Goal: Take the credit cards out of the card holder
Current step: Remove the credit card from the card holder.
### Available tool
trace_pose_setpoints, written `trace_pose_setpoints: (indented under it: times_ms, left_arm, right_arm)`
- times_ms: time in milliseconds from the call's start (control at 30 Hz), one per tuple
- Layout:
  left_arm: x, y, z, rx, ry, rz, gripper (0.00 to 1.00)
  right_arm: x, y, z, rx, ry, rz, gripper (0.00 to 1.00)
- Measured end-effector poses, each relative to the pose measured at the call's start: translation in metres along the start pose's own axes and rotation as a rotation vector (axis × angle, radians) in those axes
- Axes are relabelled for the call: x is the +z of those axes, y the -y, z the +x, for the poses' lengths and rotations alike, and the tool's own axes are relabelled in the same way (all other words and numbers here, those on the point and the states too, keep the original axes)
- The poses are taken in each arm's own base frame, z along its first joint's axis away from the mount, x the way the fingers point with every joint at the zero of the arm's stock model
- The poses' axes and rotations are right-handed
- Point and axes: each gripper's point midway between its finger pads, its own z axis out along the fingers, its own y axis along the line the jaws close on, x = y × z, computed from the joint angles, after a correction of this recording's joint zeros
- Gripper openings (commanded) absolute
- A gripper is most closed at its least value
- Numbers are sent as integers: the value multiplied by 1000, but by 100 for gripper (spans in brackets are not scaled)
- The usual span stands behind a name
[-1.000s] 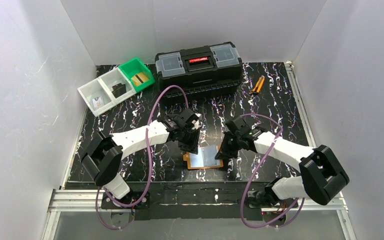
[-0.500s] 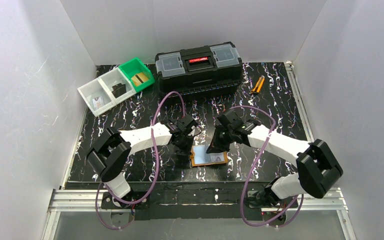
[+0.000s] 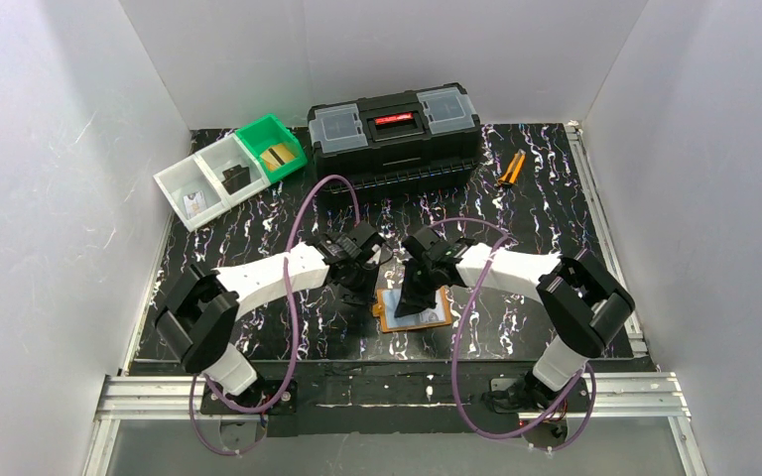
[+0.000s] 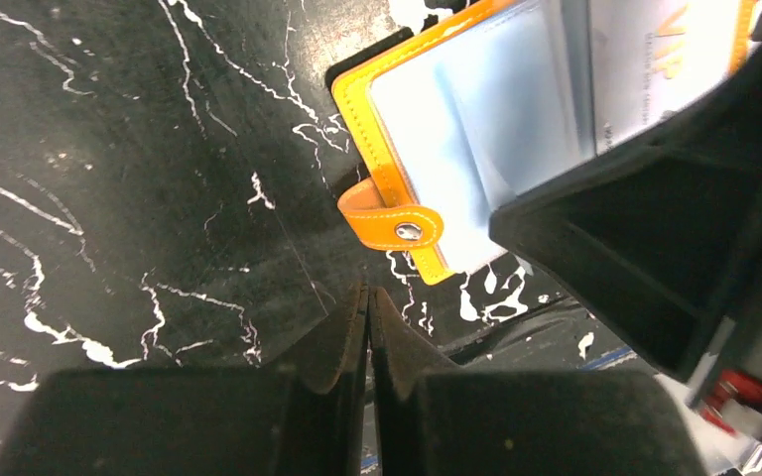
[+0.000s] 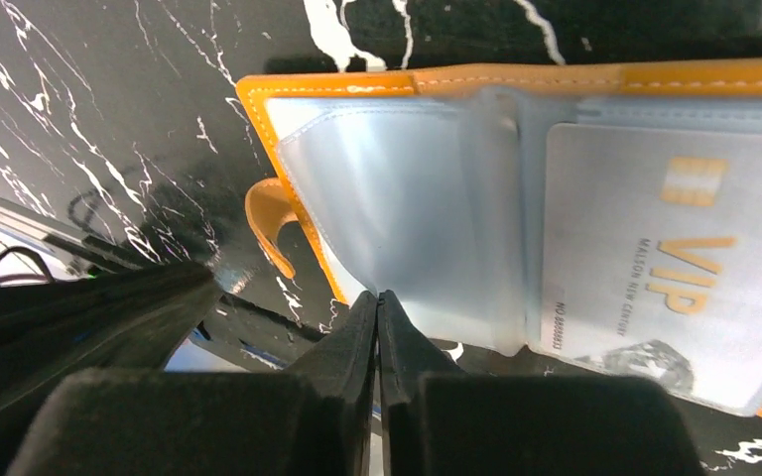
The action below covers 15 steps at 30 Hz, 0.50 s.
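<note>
The card holder (image 5: 516, 79) has a smooth orange leather-like cover with pale stitching, a small shiny metal snap (image 4: 409, 231) on its strap, and clear, softly glossy plastic pockets (image 5: 387, 198) that look cloudy and faintly blue. Under one pocket lies a silvery-grey card (image 5: 655, 238) with gold lettering. The table (image 4: 139, 149) is smooth black, veined white like marble, with a dull sheen; the left gripper (image 4: 368, 295) and right gripper (image 5: 377, 299) are matt black plastic.

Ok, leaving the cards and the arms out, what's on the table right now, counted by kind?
card holder: 1
toolbox: 1
white bins: 2
green bin: 1
pliers: 1
Total: 6
</note>
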Motion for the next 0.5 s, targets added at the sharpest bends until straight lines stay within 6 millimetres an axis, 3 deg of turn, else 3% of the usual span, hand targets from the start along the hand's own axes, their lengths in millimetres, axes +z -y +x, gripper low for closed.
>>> trace_pose_setpoints:
  times_ms: [100, 200, 500]
  left_arm:
    - [-12, 0, -2, 3, 24, 9, 1]
    - [-21, 2, -3, 7, 38, 17, 1]
    - [-33, 17, -11, 12, 44, 72, 5]
  right_arm:
    - [2, -4, 1, -6, -5, -6, 35]
    - [0, -10, -1, -15, 0, -20, 46]
    - [-22, -23, -10, -45, 70, -49, 65]
